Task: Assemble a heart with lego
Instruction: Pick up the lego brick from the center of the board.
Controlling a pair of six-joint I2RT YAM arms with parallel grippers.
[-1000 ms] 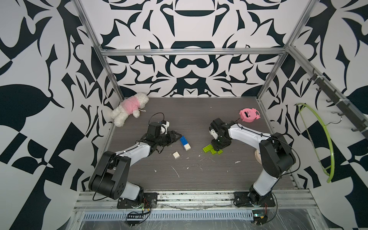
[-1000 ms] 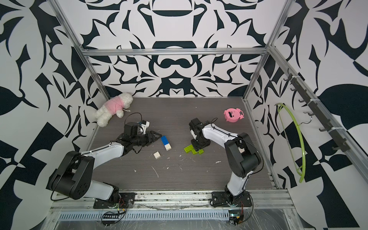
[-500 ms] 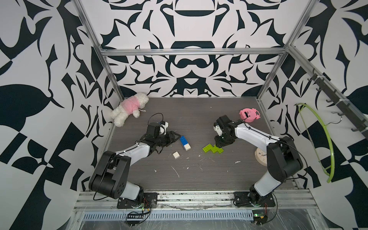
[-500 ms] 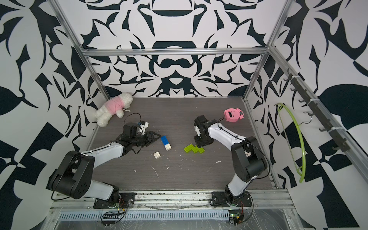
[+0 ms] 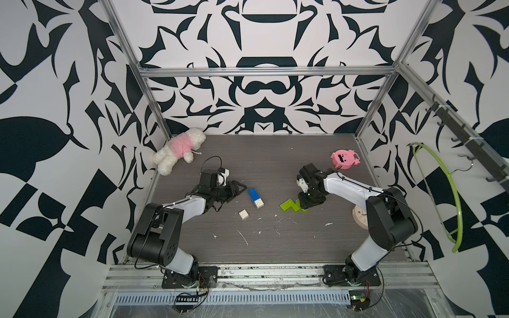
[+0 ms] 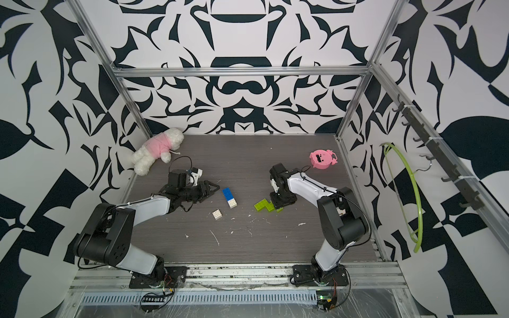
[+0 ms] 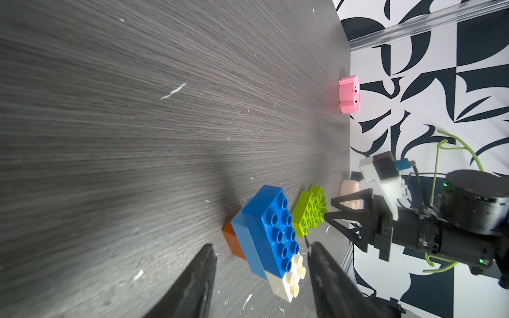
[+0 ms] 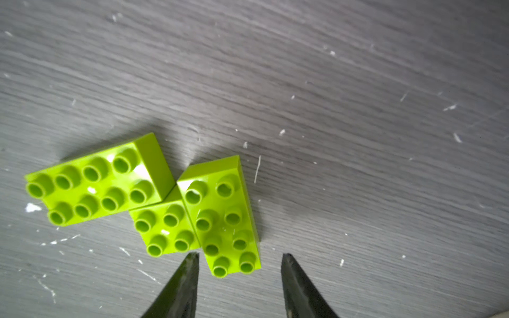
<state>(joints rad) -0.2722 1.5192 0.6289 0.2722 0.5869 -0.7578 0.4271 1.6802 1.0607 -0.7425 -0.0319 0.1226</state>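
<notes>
Risk: right gripper (image 8: 240, 254), jaws apart astride one end of the lime-green bricks (image 8: 220, 214), may skew them on closing. Left gripper (image 7: 261, 245), jaws apart, is just short of the blue stack (image 7: 270, 228).

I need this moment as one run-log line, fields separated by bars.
left hand: open, facing blue brick | right hand: open over green bricks | stage: groups not joined

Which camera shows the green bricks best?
Right wrist: the green bricks are close up, studs and overlaps clear. Both top views show them small, partly under the right gripper. Left wrist shows them farther off, beyond the blue brick.
</notes>
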